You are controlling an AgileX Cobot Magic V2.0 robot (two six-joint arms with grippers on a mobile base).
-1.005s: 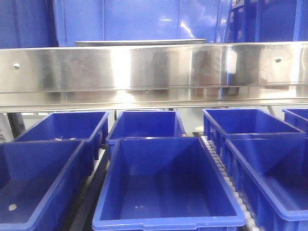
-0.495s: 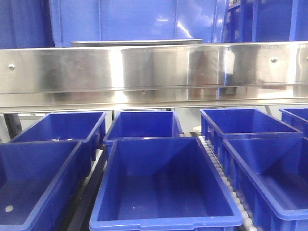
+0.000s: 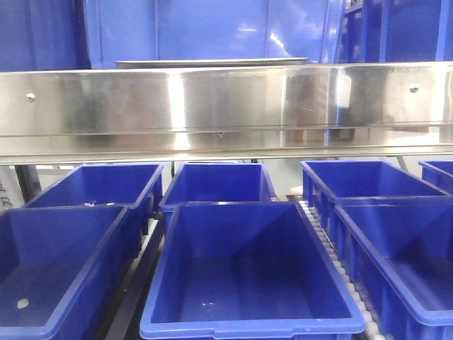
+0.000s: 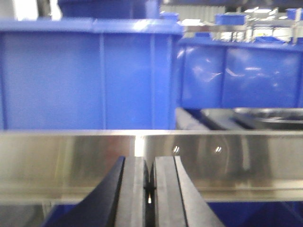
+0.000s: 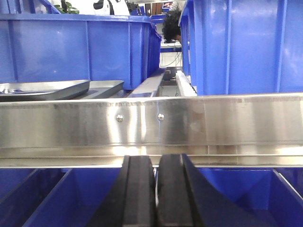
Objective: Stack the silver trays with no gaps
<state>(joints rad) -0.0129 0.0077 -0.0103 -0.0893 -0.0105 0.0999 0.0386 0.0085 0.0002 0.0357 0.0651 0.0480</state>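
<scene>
I am holding my left gripper (image 4: 149, 189) with its black fingers pressed together on nothing, low at six o'clock in its wrist view, below the steel shelf rail (image 4: 151, 163). My right gripper (image 5: 156, 189) is doing the same — fingers closed, empty, sitting at six o'clock under the same rail.

Looking outward past the rail, the silver trays (image 5: 45, 89) are lying on the upper shelf: at nine o'clock from my right gripper, at about two o'clock from my left, where one tray (image 4: 265, 116) is showing blurred. In the front view only a thin silver rim (image 3: 212, 62) is peeking over the rail at twelve o'clock.

I judge that I am at the approach step — nothing is grasped yet. The next move is calling for both arms to rise over the rail, open their fingers and take a tray by its flat rim, then seat it squarely so the rims are meeting all round.

Counting: two grippers; two trays distinguishable in the right wrist view, one dark-looking pan (image 5: 106, 87) just beside the first, though I cannot tell whether more are nested; seven blue bins (image 3: 248, 276) on the lower level in the front view; one rail
</scene>
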